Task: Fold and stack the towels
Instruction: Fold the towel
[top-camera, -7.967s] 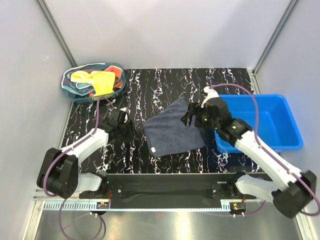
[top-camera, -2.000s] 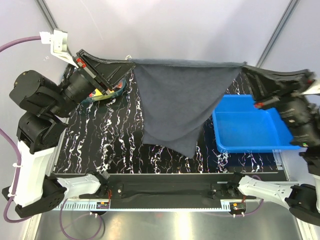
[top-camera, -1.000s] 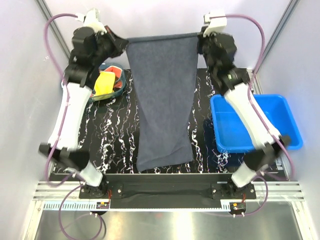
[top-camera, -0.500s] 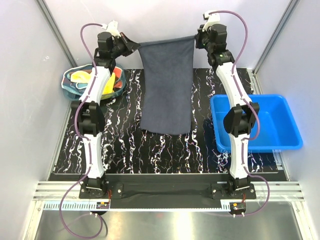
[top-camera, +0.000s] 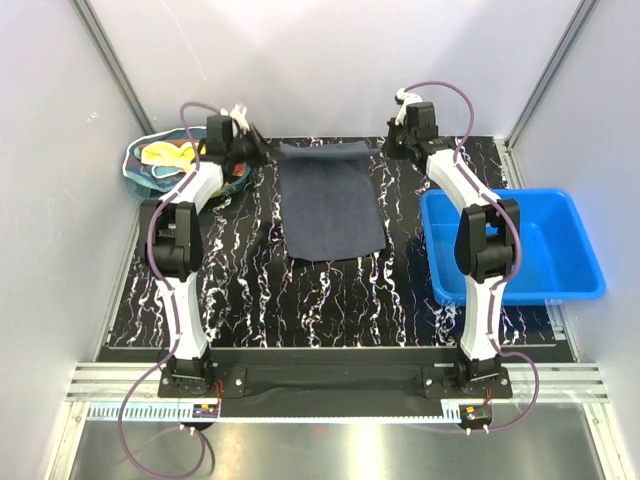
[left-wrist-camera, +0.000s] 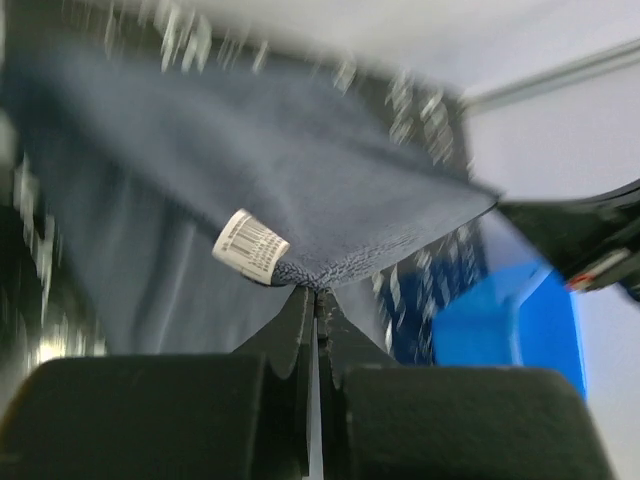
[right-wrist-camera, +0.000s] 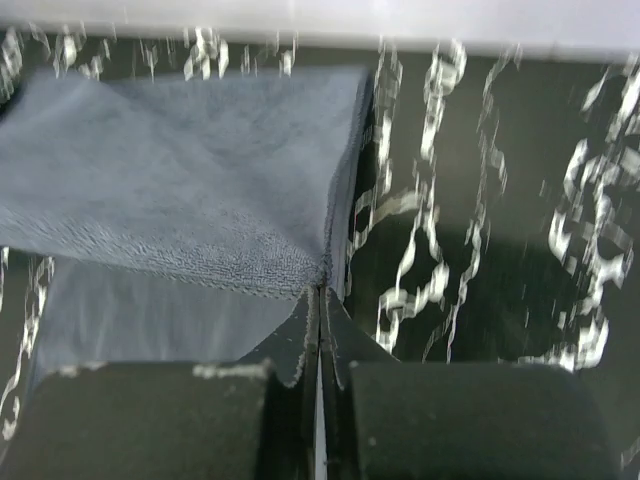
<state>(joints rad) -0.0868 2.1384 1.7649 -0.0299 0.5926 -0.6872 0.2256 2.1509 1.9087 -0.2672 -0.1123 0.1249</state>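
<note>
At the counter's (top-camera: 240, 290) far edge, the left gripper (top-camera: 262, 150) and right gripper (top-camera: 388, 148) each pinch a far corner of the dark grey-blue towel (top-camera: 330, 205), folding it over toward the near side, while the other towels (top-camera: 165, 155) wait in the basket (top-camera: 135, 172), nothing stacked.

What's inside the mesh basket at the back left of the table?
A crumpled yellow towel shows in the basket. The left arm covers part of its right half, but orange-red cloth still shows there, and blue-teal cloth shows around the yellow towel.
</note>
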